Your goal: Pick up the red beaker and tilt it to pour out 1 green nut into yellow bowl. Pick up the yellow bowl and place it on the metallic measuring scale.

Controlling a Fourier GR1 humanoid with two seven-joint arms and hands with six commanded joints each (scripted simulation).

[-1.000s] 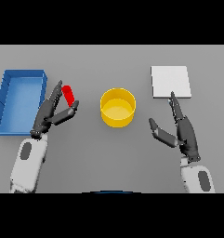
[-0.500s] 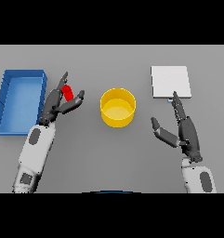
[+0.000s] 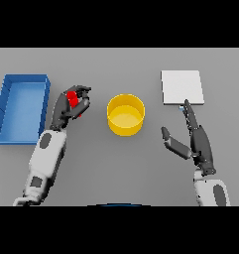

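Note:
The red beaker (image 3: 73,99) is left of the yellow bowl (image 3: 126,114), mostly wrapped by my left hand (image 3: 67,106), whose fingers and thumb curl round it. Only a red patch shows between the fingers. The yellow bowl stands mid-table, and I cannot make out any nut. The metallic measuring scale (image 3: 182,87), a pale square plate, lies at the back right. My right hand (image 3: 196,140) rests open on the table right of the bowl, fingertips pointing at the scale's near edge.
A blue open bin (image 3: 6,96) sits at the far left, close beside my left arm.
My left hand moved forward to the red beaker and its fingers closed round it. The right hand barely shifted.

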